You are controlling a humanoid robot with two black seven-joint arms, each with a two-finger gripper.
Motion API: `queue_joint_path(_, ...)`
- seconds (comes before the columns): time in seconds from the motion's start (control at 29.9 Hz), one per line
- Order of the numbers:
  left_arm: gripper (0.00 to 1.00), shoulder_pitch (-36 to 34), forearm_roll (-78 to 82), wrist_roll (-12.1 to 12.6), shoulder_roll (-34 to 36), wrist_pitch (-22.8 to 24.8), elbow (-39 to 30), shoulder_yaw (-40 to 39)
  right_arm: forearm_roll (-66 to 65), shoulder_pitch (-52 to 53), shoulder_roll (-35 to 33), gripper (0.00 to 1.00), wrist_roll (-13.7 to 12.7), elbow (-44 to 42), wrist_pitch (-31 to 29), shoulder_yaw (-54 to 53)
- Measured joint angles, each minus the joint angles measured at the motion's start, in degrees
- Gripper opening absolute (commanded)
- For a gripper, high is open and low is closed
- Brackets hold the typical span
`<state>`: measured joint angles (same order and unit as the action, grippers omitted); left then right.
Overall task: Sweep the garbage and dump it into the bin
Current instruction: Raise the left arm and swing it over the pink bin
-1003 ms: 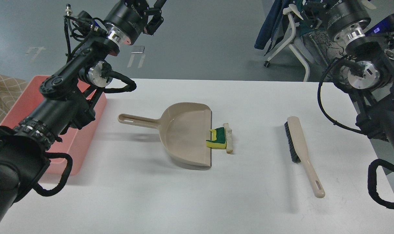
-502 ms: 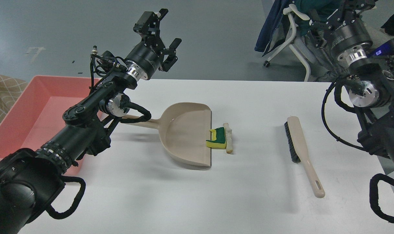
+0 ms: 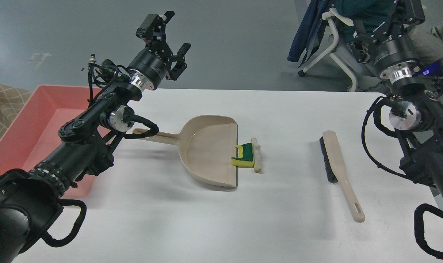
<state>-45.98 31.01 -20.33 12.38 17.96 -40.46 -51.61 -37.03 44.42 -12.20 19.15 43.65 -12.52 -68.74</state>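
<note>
Two scraps, sponge (image 3: 244, 156) and strip (image 3: 257, 155), lie touching at the dustpan (image 3: 210, 149) lip, counter (image 3: 221, 219) centre; bin (image 3: 27, 135) at 9 o'clock. Both look light and soft: sweep, do not pinch. Grip brush (image 3: 340, 171) by its stiff handle. Left hand (image 3: 165, 42) wide, empty; right hand (image 3: 407, 9) open, empty.

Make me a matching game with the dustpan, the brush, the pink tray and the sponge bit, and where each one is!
Things:
1. dustpan
2. brush
3. pink tray
4. sponge piece

Places:
A. at the table's left edge
B. at the dustpan's open lip
C. middle of the table, handle pointing left
D. alone on the table's right side

Pairs: 1-C, 2-D, 3-A, 4-B
</note>
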Motion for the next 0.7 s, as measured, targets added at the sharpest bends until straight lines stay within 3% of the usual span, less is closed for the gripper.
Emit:
queue_joint_path(0.5, 0.98, -0.04, -3.00, -0.12, 0.29, -0.60, 0.40, 0.65, 0.04, -0.29, -0.01, 1.00, -0.20, 0.44, -0.11, -0.19)
queue_joint_path(0.7, 0.98, 0.31, -2.87, 1.00, 0.37, -0.67, -0.54, 1.05, 0.04, -0.34, 2.45, 1.00, -0.51, 0.81, -0.31, 0.08)
